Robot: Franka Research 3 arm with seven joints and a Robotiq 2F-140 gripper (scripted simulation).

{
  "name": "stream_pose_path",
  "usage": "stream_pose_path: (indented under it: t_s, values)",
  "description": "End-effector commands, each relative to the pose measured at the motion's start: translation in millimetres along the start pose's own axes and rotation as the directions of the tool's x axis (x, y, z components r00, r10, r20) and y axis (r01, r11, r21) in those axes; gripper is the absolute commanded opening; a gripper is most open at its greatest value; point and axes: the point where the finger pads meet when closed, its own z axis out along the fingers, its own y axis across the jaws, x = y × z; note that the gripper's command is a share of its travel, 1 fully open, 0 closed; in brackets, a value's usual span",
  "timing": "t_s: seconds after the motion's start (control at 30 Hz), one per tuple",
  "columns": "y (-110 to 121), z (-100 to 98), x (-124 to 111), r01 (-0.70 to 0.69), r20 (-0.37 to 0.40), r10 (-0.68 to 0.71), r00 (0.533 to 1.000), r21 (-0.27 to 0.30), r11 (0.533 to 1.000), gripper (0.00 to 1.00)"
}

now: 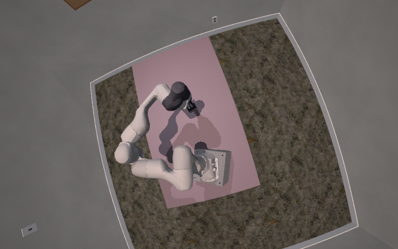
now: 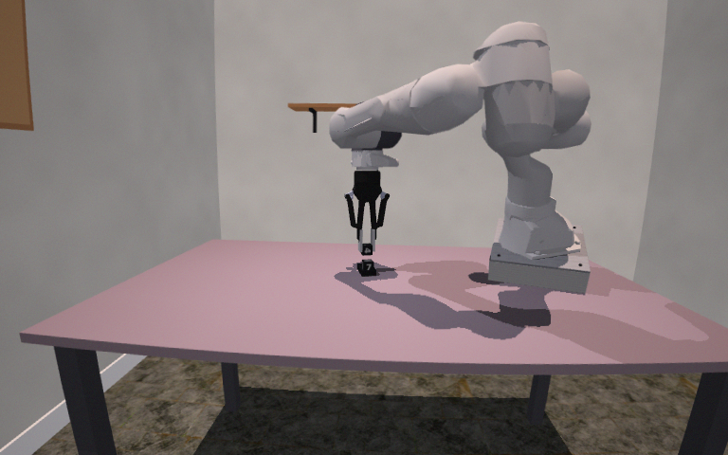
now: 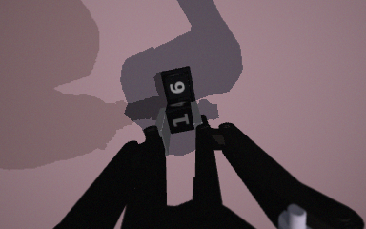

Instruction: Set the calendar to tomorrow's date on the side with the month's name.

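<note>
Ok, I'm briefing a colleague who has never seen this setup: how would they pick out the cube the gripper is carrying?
Start at the pink table and follow the white arm down to its black gripper. Between the fingertips hangs a small black cube with a white 1 on top. Its neighbour, showing a 7 on one side, rests on the table directly below.
</note>
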Motion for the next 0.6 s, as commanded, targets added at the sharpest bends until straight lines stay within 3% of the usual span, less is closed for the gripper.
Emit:
stream_pose_path:
  t_s: [0.0,0.57]
  values:
    - [2.0,4.8,-4.1,-0.009,0.01,0.009,1.0,-0.009,1.0,0.16]
    - [2.0,7.1,-4.1,-0.009,0.01,0.009,1.0,-0.009,1.0,0.16]
